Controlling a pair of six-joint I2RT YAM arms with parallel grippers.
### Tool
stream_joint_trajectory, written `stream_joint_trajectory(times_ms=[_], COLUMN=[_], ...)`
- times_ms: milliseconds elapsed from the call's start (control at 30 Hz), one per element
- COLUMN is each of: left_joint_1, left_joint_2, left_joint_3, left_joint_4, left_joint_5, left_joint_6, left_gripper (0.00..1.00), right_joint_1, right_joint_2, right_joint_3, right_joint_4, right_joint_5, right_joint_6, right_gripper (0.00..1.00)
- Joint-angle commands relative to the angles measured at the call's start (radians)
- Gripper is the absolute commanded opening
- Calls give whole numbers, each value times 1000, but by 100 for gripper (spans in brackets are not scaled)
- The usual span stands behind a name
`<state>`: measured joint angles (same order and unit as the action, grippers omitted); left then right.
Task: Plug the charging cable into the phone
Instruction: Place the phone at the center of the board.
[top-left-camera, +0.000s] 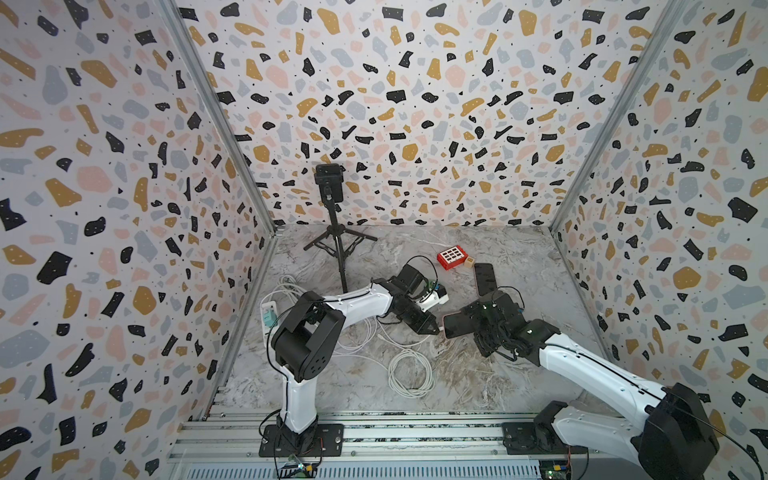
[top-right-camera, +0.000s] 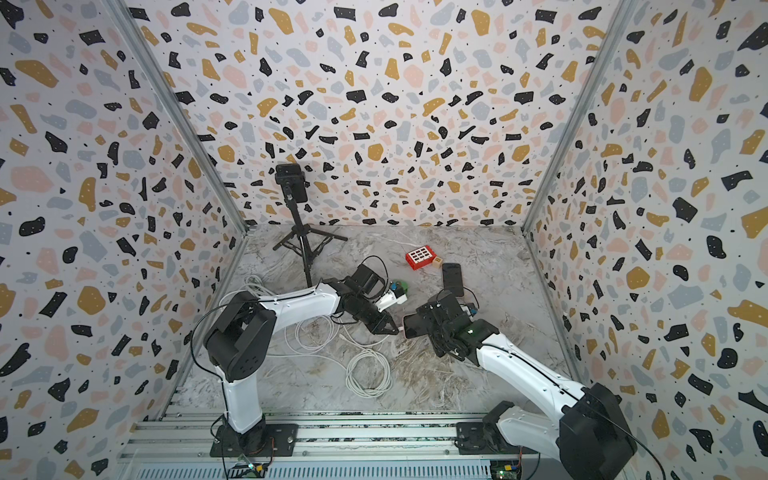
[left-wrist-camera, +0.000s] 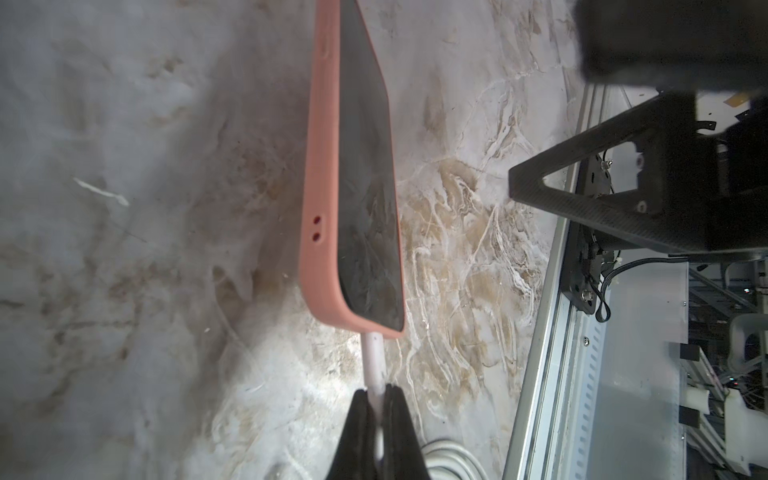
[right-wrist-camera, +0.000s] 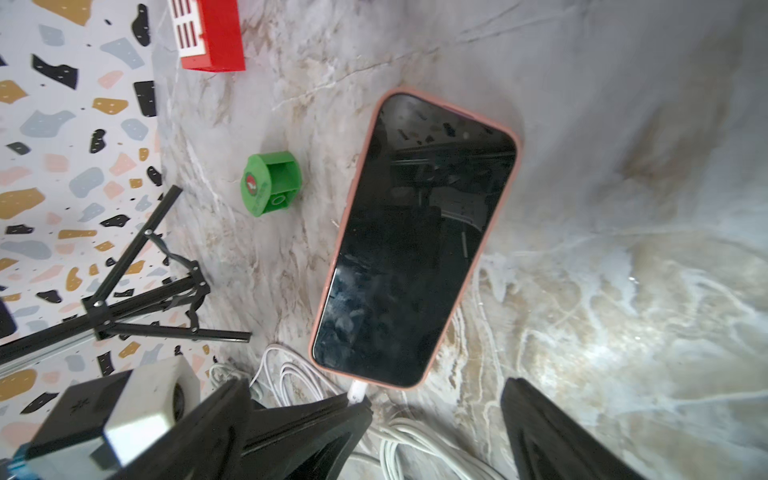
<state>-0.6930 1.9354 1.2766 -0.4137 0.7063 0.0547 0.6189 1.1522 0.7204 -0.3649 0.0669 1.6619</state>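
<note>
The phone (right-wrist-camera: 415, 241), dark-screened in a pink case, lies flat on the marble table (top-left-camera: 478, 386) and also shows in both top views (top-left-camera: 455, 326) (top-right-camera: 413, 326). The white charging cable's plug (left-wrist-camera: 371, 357) meets the phone's (left-wrist-camera: 357, 187) bottom edge at the port. My left gripper (left-wrist-camera: 377, 399) is shut on that plug just behind the phone, its tip (top-left-camera: 434, 328) pointing at the phone's left end. My right gripper (right-wrist-camera: 374, 384) is open, its fingers (right-wrist-camera: 540, 424) wide apart either side of the phone's bottom end, touching nothing. From above it covers the phone's right part.
A second, black phone (top-left-camera: 485, 278), a red block (top-left-camera: 452, 257) and a small wooden cube (top-left-camera: 469, 262) lie behind the right gripper. A green piece (right-wrist-camera: 270, 183) sits near the left wrist. Coiled white cable (top-left-camera: 409, 370) and a power strip (top-left-camera: 268, 311) lie left and front, and a tripod (top-left-camera: 338, 245) stands at the back left.
</note>
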Motion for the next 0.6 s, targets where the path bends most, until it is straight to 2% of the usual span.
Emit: stream_joint_trajectory(times_ms=[0, 300, 500, 567], left_joint_1=[-19, -47, -46, -47], left_joint_2=[27, 179, 217, 234], left_joint_3=[29, 132, 169, 196], left_joint_4=[50, 62, 100, 89], left_joint_5=[28, 52, 37, 49], left_joint_6=[-34, -99, -108, -104], left_gripper=[0, 0, 0, 6], right_joint_1=[-20, -63, -75, -88], right_joint_2=[10, -19, -26, -21], right_joint_3=[56, 36, 41, 48], right_joint_4=[-132, -207, -258, -286], right_joint_5=[24, 68, 105, 111], right_joint_6=[-5, -25, -47, -77], right_gripper=[100, 100, 100, 100])
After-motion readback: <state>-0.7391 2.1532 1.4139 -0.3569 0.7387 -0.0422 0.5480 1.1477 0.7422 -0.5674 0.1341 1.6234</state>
